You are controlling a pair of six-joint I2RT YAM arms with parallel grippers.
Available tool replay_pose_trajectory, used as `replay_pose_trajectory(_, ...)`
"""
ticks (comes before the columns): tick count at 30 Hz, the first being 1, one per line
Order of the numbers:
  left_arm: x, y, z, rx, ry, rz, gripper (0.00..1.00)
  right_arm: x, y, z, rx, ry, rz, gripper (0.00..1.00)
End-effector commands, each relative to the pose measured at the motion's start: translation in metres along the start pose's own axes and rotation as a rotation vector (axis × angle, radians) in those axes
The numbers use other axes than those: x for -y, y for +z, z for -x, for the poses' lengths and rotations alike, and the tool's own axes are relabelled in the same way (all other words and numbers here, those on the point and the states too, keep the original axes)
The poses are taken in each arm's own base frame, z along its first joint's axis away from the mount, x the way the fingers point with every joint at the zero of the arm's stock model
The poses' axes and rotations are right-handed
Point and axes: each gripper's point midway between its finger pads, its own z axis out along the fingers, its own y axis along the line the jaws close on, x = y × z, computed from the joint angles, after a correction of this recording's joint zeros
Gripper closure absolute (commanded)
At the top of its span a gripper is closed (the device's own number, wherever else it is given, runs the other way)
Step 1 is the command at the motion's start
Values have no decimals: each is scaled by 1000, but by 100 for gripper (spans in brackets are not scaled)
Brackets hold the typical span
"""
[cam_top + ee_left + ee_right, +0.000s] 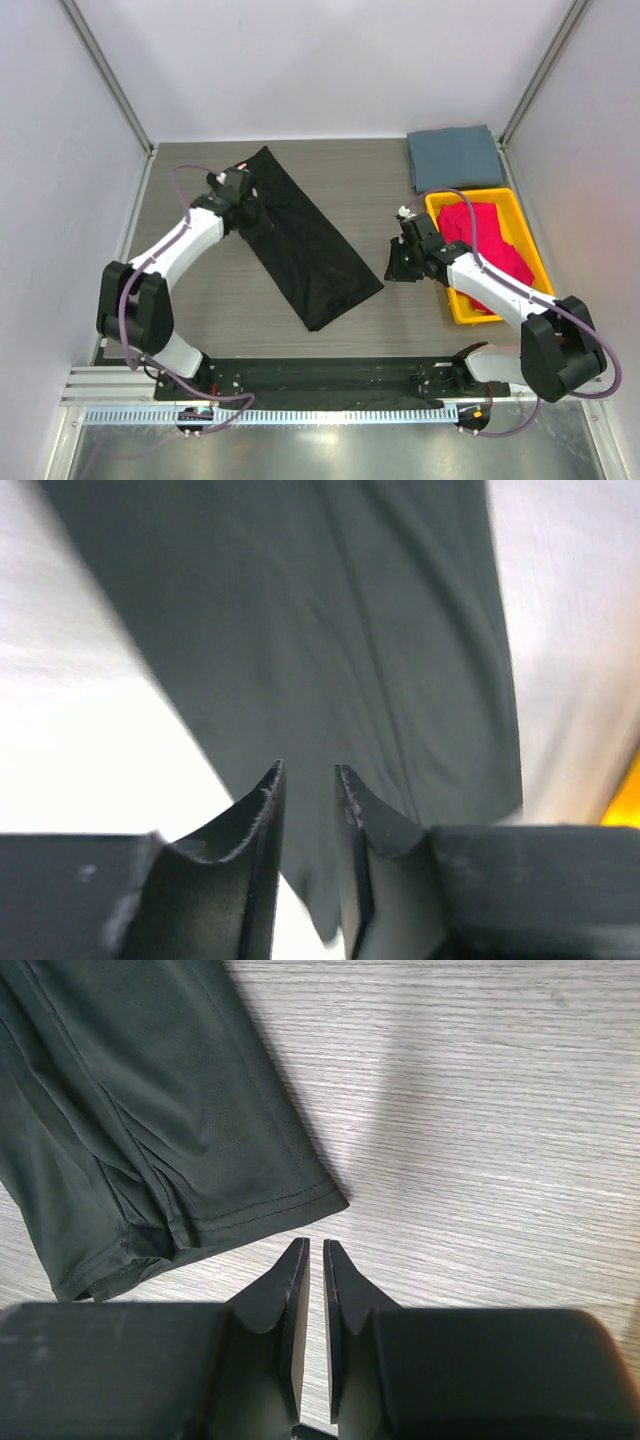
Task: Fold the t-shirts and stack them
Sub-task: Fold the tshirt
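Black t-shirt (pixel 305 245): folded into one long narrow strip, flat on the bench (pixel 370 190), running diagonally from far-left to near-centre. Surface is smooth with a few lengthwise creases. In the right wrist view its near end shows layered edges and a stitched hem line. No legible writing on it in any view.

Slate grey-blue t-shirt (pixel 453 157): folded to a neat rectangle at the far right corner of the bench, just beyond the yellow tray (pixel 470 196).

Magenta-red t-shirt (pixel 490 240): bunched loosely inside the tray, unfolded.

Left arm: reaches forward and slightly inward, wrist over the far end of the black strip. Left fingers (pixel 265 820) stand only narrowly apart, with dark cloth showing in the gap. The left wrist view is blurred, but the fingers are above the cloth, not pinching it.

Right arm: forearm passes over the tray, wrist angled toward the centre of the bench. Right fingers (pixel 290 1290) are pressed nearly together, with only a thin slit between them and nothing in it. They sit over bare bench just beside the strip's near hem corner, not touching it.
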Motion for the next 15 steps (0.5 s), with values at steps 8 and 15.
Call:
replay_pose_trajectory(8, -109, 51, 90, 46, -275, 66, 71, -17, -6, 26, 59, -7, 46, 78)
replay_pose_trajectory(15, -139, 86, 114, 45, -365, 76, 70, -2, 10, 19, 1, -21, -35, 65)
